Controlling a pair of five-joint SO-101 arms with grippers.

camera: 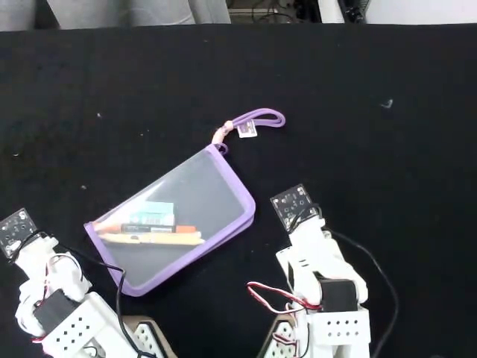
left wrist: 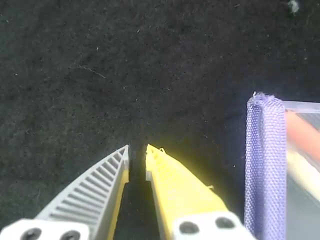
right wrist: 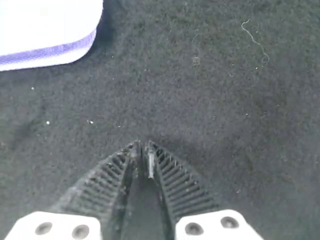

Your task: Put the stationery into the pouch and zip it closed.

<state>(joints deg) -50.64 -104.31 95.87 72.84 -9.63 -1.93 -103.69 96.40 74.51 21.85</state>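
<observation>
My left gripper (left wrist: 137, 150) is clenched on nothing, parked just beside the pouch's (camera: 175, 224) purple end. My right gripper (right wrist: 142, 146) is likewise pinched empty, near the pouch's other end. I judge both sit clear because the job looks finished (it seems closed right up to the strap (camera: 257, 119) corner). The pouch lies flat on the black worktop (camera: 373, 149), clear-faced with purple trim, stationery (camera: 153, 227) showing inside.
</observation>
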